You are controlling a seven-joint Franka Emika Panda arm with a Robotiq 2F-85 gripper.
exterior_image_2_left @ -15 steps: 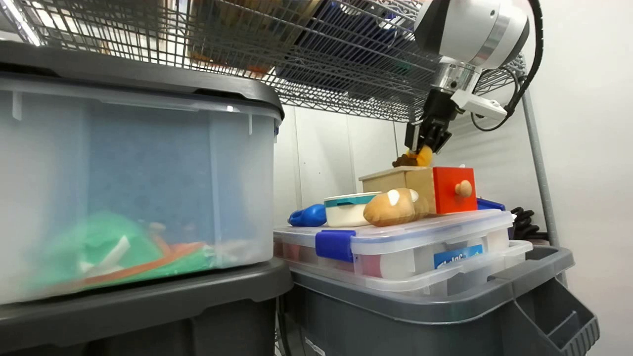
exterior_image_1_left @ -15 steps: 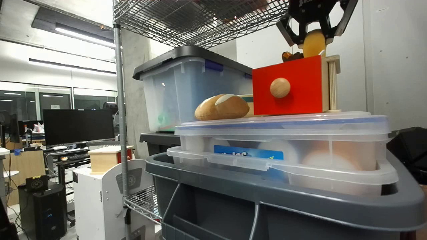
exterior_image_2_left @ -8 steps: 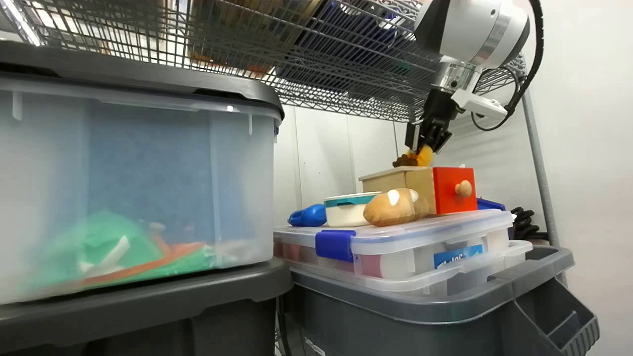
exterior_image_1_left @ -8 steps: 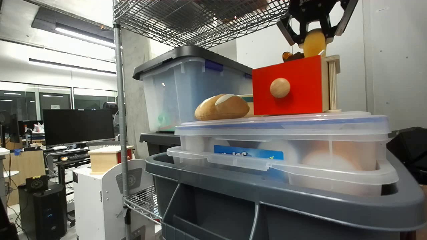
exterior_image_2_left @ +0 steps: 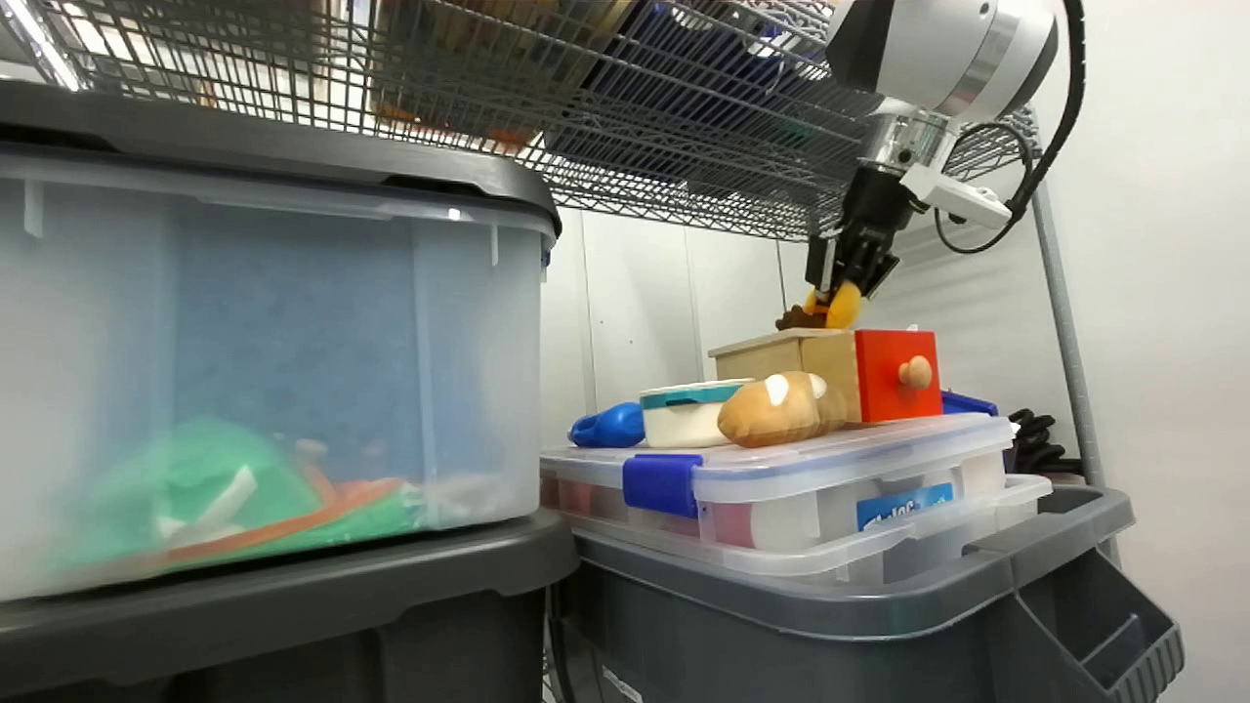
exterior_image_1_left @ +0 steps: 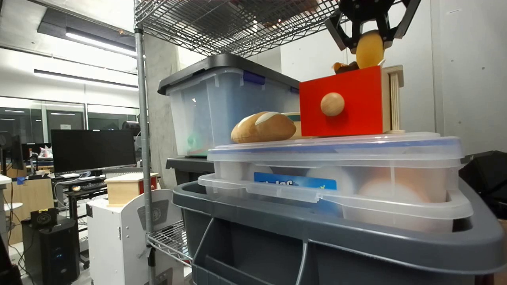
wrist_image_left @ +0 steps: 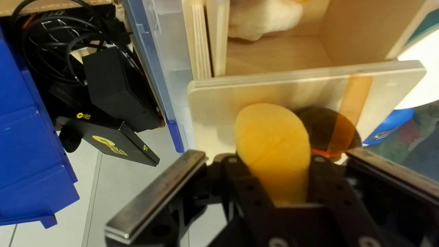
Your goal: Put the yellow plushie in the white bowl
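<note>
The yellow plushie (exterior_image_1_left: 369, 57) is a smooth rounded piece between the fingers of my gripper (exterior_image_1_left: 370, 46), just above the wooden box with the red drawer front (exterior_image_1_left: 348, 99). In the wrist view the plushie (wrist_image_left: 272, 140) touches both fingers. A dark brown and orange piece (wrist_image_left: 329, 127) lies beside it over the box's wooden board (wrist_image_left: 219, 113); I cannot tell whether it is attached. A white container with a teal rim (exterior_image_2_left: 674, 425) stands beside the box. It shows partly at the wrist view's right edge (wrist_image_left: 423, 77). No other white bowl shows.
A tan bread plushie (exterior_image_1_left: 263, 128) and a blue object (exterior_image_2_left: 610, 427) are near the box on a clear lidded bin (exterior_image_1_left: 336, 148). A wire shelf (exterior_image_2_left: 684, 146) hangs above. A cream plush (wrist_image_left: 264, 17) lies in the open box. A large bin (exterior_image_2_left: 293, 342) stands alongside.
Over the last half second my gripper has shifted slightly sideways, and the yellow plushie has moved with it. The brown piece has shifted slightly. The box and container have not moved.
</note>
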